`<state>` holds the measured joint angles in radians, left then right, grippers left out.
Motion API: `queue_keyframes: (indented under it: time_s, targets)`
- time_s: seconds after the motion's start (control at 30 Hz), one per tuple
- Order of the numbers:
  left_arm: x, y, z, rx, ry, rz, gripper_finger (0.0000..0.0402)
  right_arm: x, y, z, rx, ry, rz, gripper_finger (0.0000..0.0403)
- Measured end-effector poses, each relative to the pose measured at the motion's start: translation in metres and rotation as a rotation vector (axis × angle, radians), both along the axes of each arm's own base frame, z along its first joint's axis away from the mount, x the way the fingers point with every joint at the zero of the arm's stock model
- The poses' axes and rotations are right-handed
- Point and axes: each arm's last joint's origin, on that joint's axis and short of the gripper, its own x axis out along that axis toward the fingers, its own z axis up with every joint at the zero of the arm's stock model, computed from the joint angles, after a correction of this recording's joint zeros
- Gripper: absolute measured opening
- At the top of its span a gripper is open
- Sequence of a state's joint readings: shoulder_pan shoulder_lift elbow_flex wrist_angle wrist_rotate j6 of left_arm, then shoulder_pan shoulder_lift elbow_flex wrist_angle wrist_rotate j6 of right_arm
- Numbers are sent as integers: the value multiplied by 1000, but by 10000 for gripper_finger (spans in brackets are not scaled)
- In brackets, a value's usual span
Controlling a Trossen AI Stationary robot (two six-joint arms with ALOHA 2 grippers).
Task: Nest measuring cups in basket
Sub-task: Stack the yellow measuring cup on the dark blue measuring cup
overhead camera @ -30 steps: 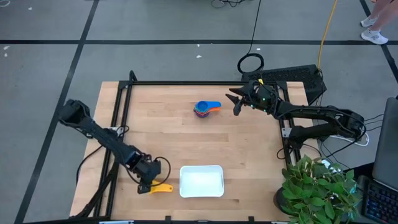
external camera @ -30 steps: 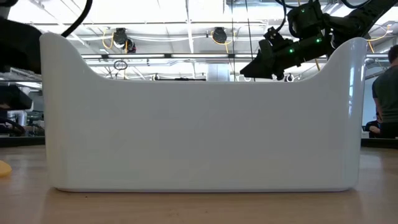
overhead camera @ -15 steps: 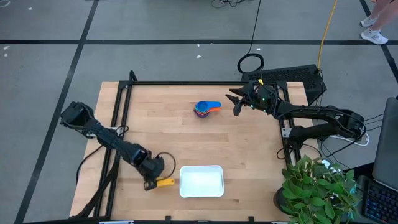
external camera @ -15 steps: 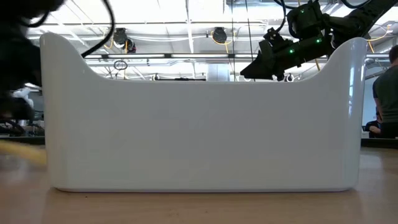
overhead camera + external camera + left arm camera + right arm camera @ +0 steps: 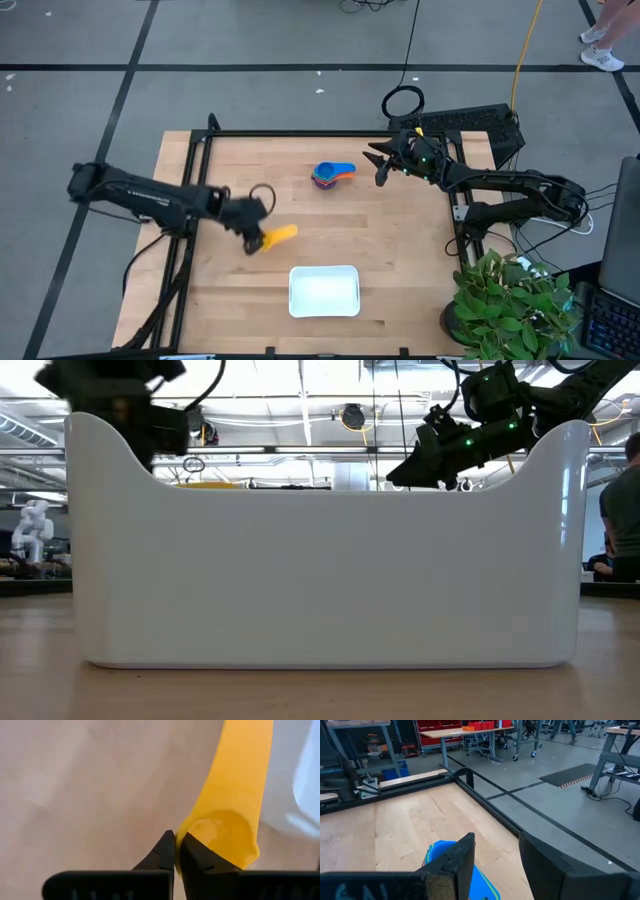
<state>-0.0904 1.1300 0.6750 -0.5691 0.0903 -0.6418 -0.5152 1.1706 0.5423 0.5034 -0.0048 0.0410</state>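
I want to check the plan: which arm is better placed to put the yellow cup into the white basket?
The left. Its end effector already grips the yellow cup just beyond the basket. The right end effector waits open beside the stacked cups, farther away.

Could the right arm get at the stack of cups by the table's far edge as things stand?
Probably yes. The right end effector hovers open beside the stacked cups, with bare table between them. The left end effector, holding the yellow cup, is well clear.
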Motion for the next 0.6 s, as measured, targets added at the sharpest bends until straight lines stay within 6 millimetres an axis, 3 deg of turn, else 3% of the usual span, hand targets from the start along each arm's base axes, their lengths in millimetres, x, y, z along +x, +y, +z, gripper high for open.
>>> queue_keyframes:
  time_s: [0.37,0.6]
  targets:
    - [34,87,41,267,-214,23,8,0,0,0,0,1,-2,146]
    - [60,128,53,351,-194,-25,8,0,0,0,-1,0,-3,146]
